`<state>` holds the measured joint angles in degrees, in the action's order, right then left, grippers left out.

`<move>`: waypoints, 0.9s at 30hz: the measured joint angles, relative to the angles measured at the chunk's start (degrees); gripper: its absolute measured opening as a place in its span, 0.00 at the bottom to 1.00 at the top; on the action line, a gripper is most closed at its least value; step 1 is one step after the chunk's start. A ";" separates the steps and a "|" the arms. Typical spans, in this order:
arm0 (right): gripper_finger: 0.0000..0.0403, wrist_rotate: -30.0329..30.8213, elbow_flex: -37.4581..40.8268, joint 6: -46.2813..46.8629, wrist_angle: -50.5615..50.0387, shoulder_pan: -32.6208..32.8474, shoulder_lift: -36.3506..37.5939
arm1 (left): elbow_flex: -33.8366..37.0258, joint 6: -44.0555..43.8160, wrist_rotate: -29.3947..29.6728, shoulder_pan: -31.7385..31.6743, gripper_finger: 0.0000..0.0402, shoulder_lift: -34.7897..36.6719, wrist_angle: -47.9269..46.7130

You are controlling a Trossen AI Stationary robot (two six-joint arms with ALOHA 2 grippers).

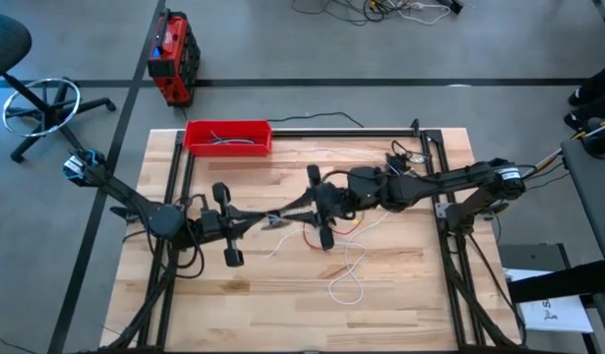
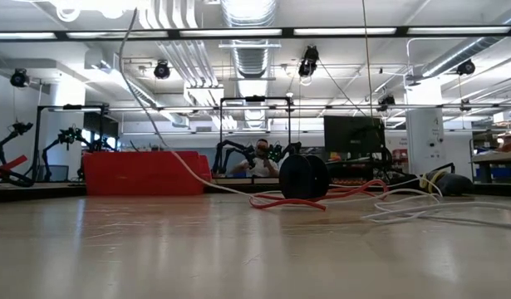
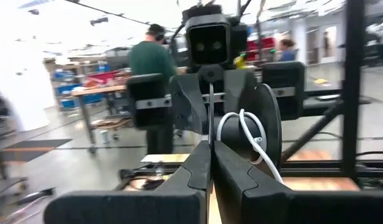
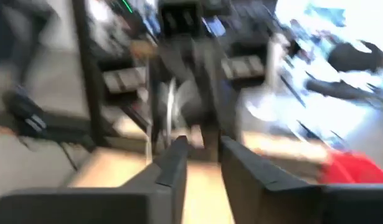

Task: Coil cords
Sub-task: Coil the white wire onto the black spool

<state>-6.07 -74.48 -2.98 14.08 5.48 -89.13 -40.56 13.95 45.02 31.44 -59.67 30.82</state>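
The left gripper (image 1: 272, 220), fingers pressed together on the white cord (image 1: 353, 258), faces the right gripper (image 1: 304, 202) mid-table. The right's fingers stand slightly apart. The red cord (image 1: 310, 236) lies beneath, beside white loops.

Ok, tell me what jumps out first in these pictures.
The two dark arms meet over the middle of the pale wooden table, left gripper and right gripper almost nose to nose. Beneath them lie the thin red cord and longer white cord, loose and tangled. At the far edge sits a bright red plastic tray.
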 joint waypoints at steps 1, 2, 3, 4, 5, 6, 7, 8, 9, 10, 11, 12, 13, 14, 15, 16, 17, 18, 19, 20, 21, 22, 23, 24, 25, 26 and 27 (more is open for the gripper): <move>0.20 2.06 -1.24 -0.97 -4.32 0.01 0.68 | 0.00 0.49 1.35 0.17 0.00 0.40 0.09; 0.24 4.58 -2.65 -1.79 -9.26 0.02 1.32 | 0.00 0.94 2.82 0.27 0.00 0.81 0.50; 0.27 7.22 -4.29 -2.61 -13.20 0.13 1.83 | 0.00 1.20 4.01 0.31 0.00 1.36 0.74; 0.31 9.62 -5.63 -2.86 -16.77 0.15 2.32 | 0.00 1.58 5.10 0.39 0.00 1.86 0.67; 0.34 11.45 -6.58 -2.95 -20.50 0.18 2.83 | 0.00 1.94 5.74 0.38 0.00 2.23 0.64; 0.37 12.88 -7.33 -3.14 -24.26 0.28 3.14 | 0.00 2.18 6.68 0.39 0.00 2.45 0.70; 0.39 13.63 -7.79 -3.89 -26.54 0.27 3.26 | 0.00 2.78 8.06 0.39 0.00 2.70 0.84; 0.42 14.03 -7.85 -4.27 -28.23 0.26 3.33 | 0.08 3.66 9.62 0.39 0.00 2.89 1.79; 0.43 14.37 -7.50 -4.08 -29.14 0.28 3.33 | 0.24 4.47 10.84 0.39 0.00 3.03 3.31; 0.45 14.61 -6.90 -3.35 -28.65 0.28 3.33 | 0.60 5.53 12.20 0.31 0.00 3.21 5.72; 0.46 14.67 -5.95 -2.13 -26.82 0.45 3.03 | 1.04 6.57 13.57 0.31 0.00 3.27 7.95; 0.46 14.74 -4.74 -0.87 -23.84 0.71 2.36 | 1.60 7.65 14.81 0.21 0.00 3.23 10.57; 0.46 14.73 -3.37 -0.09 -20.21 1.03 1.65 | 2.30 8.57 15.85 0.03 0.00 2.97 13.38; 0.46 14.90 -1.75 0.62 -16.11 1.55 0.34 | 3.12 9.42 16.37 -0.30 0.00 2.77 16.52; 0.46 14.87 -0.13 1.58 -10.26 2.09 -1.48 | 4.19 9.98 16.73 -0.57 0.00 2.69 19.73; 0.46 14.67 1.10 2.31 -4.46 2.64 -3.48 | 5.34 10.17 17.11 -0.87 0.00 2.66 23.29; 0.45 14.65 1.84 2.97 0.10 3.11 -5.70 | 6.48 10.22 17.48 -1.24 0.00 2.66 26.67; 0.44 14.59 2.01 3.62 4.54 3.50 -7.98 | 7.58 10.23 17.56 -1.67 0.00 2.66 29.82; 0.43 14.53 1.97 4.42 9.55 3.78 -9.98 | 8.83 10.14 17.48 -2.04 0.00 2.66 32.92; 0.43 14.55 1.53 5.37 13.08 3.94 -11.98 | 10.11 9.84 17.61 -2.37 0.00 2.66 35.58; 0.42 14.69 0.54 6.32 16.40 4.03 -14.32 | 11.07 9.41 17.35 -2.60 0.00 2.66 37.67; 0.41 14.77 -0.61 6.85 18.74 4.02 -16.35 | 12.20 8.85 16.59 -2.73 0.00 2.66 39.82; 0.40 15.10 -1.68 7.48 19.44 4.02 -18.36 | 13.24 7.95 16.07 -2.87 0.00 2.66 41.35; 0.40 15.31 -3.13 8.19 19.35 4.02 -20.43 | 13.96 6.96 15.36 -2.98 0.00 2.66 42.59; 0.39 15.49 -4.82 8.92 19.05 4.00 -22.40 | 14.63 6.25 14.99 -3.07 0.00 2.66 43.16; 0.38 16.47 -6.06 9.56 18.60 4.00 -23.91 | 15.15 5.78 15.06 -3.07 0.00 2.66 43.50; 0.37 18.26 -7.34 10.06 18.36 3.96 -25.31 | 15.31 5.47 14.93 -3.08 0.00 2.66 43.64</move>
<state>12.19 -81.82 7.08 32.44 9.43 -114.44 -25.25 19.42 59.95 28.36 -57.01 74.46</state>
